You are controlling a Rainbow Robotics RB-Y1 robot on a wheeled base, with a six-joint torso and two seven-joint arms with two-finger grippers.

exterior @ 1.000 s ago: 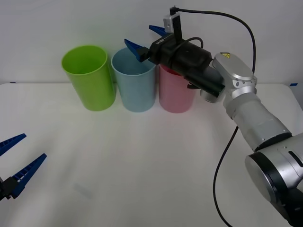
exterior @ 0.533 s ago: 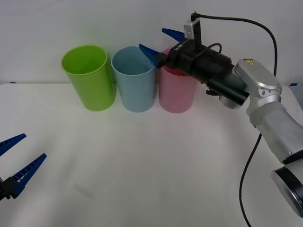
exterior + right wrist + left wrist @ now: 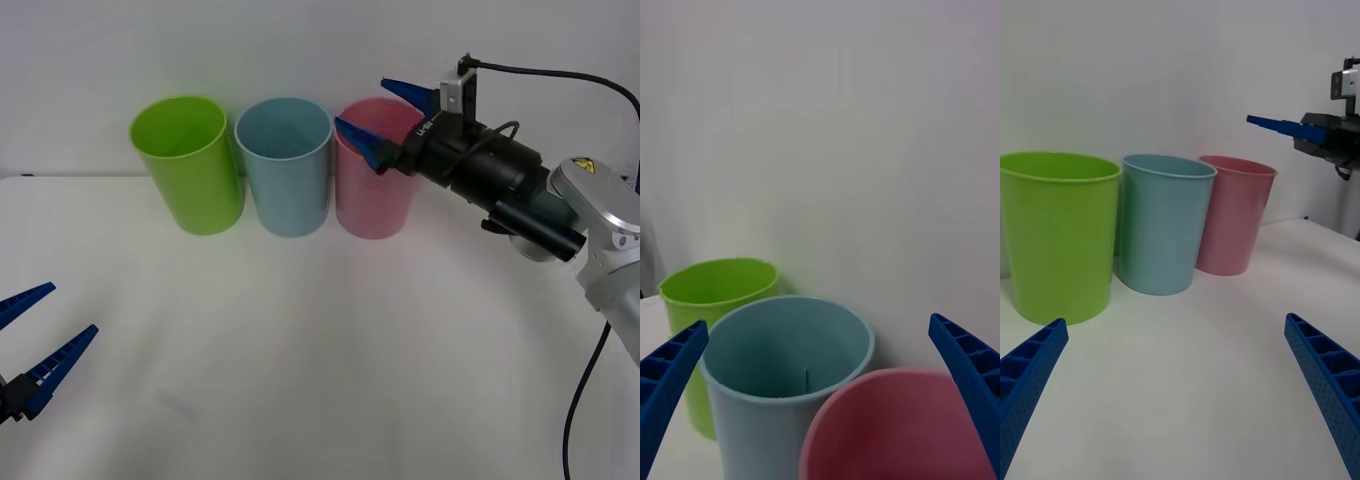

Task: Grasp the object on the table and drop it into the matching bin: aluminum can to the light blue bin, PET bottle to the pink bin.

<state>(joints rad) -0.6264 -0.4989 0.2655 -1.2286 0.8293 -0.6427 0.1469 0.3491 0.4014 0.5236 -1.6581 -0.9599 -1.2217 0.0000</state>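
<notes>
I logged my right gripper [image 3: 390,120], fingers apart and empty, above the tall pink plastic bin [image 3: 373,195], beside the light blue plastic bin [image 3: 285,170].

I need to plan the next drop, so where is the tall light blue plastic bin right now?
In the front view the tall light blue plastic bin stands at the white table's far edge, between the lime green bin and the pink bin.

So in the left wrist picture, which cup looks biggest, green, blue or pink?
1. Green cup, largest.
2. Blue cup.
3. Pink cup, smallest.
The green one stands nearest the camera, so they may really be the same size.
</notes>
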